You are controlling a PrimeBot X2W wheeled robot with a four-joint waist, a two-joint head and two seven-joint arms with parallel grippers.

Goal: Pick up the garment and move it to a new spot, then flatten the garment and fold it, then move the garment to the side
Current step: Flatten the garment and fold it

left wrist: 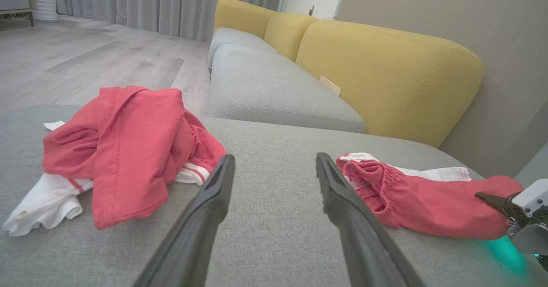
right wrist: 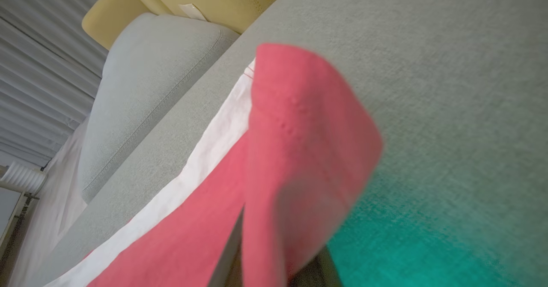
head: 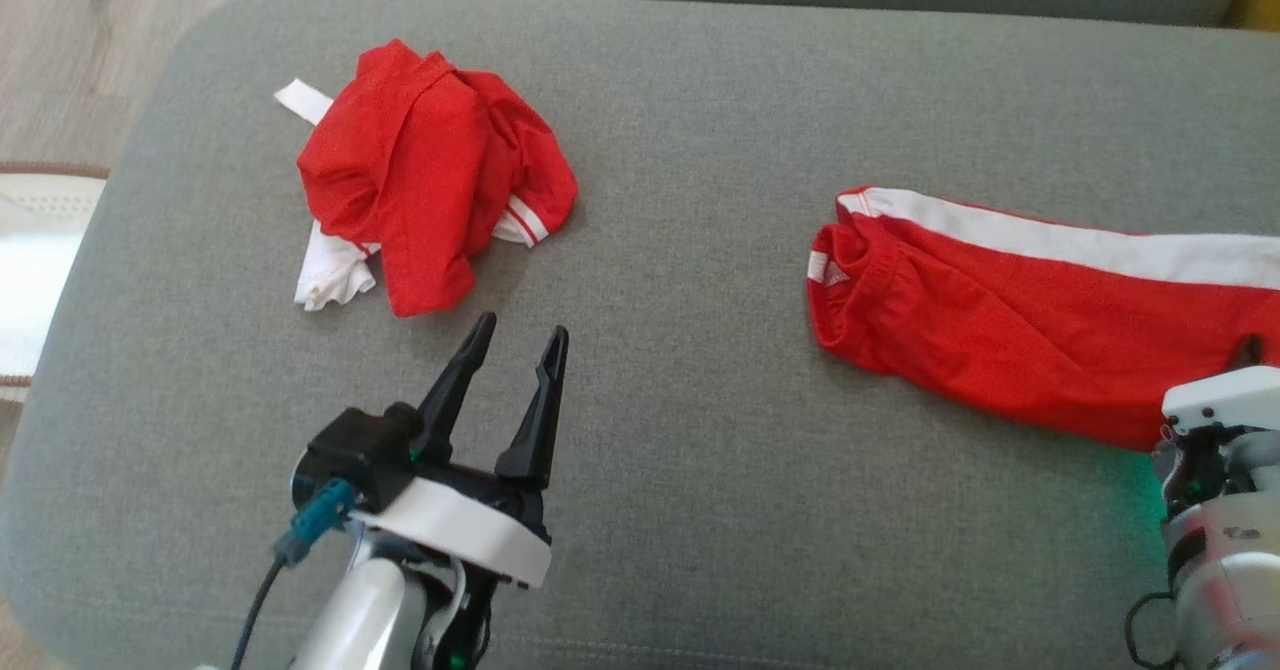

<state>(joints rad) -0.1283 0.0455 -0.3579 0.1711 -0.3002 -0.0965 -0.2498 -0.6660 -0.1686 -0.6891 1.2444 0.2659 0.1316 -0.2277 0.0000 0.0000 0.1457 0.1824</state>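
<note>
On garment, right claw clamped; left claw wide.

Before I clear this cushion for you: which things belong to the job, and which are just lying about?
Job:
- striped red garment
- right gripper, shut on it
- grey cushion beneath

Lying about:
- crumpled red-and-white garment
- yellow sofa
</note>
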